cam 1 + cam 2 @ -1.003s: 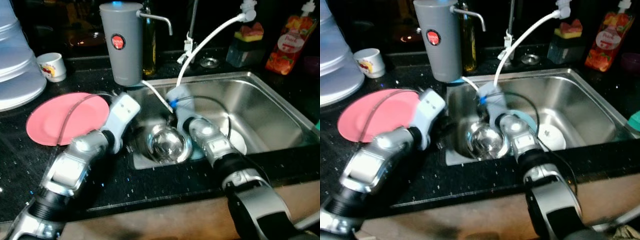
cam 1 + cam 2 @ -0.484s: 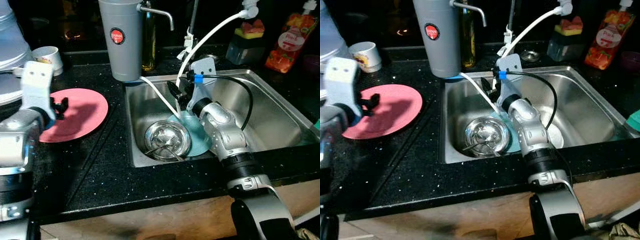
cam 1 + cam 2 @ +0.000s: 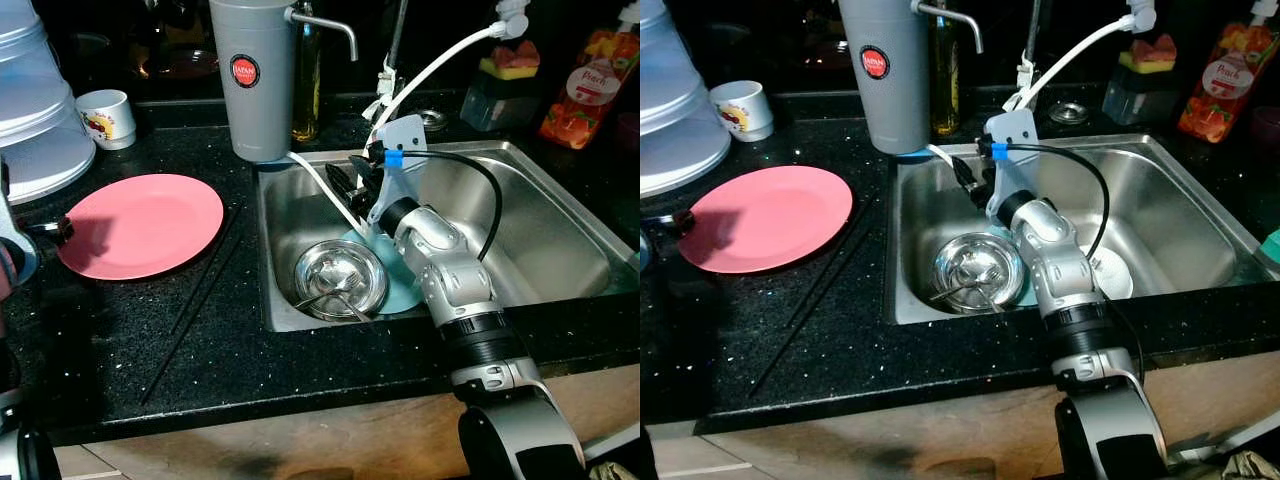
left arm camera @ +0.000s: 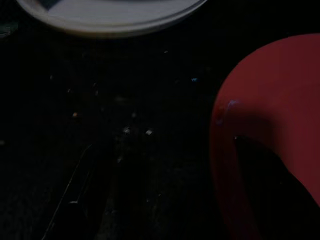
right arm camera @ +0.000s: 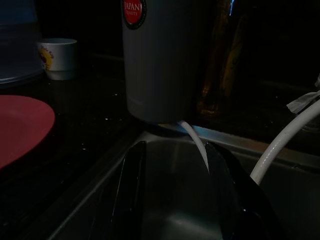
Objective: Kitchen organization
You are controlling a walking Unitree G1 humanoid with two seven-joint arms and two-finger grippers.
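A pink plate (image 3: 140, 225) lies on the black counter left of the sink (image 3: 560, 190). A steel bowl (image 3: 340, 280) with a utensil in it rests in the sink on a teal plate (image 3: 405, 290). My right gripper (image 3: 345, 183) hovers open above the sink's back left corner, its fingers (image 5: 132, 185) spread with nothing between them, facing the grey canister (image 5: 160, 55). My left gripper (image 3: 52, 228) is at the plate's left edge, low over the counter. In the left wrist view its dark fingers (image 4: 270, 185) stand apart, one over the plate's rim (image 4: 225, 115).
Two thin black sticks (image 3: 195, 305) lie on the counter between plate and sink. A white dish (image 3: 1105, 272) sits in the sink. A white cup (image 3: 105, 115), a large white lidded container (image 3: 30, 110), a white hose (image 3: 440, 65) and an orange pouch (image 3: 590, 90) stand at the back.
My left arm has pulled out of the sink to the far left beside the pink plate. My right gripper has risen near the sink's back left corner.
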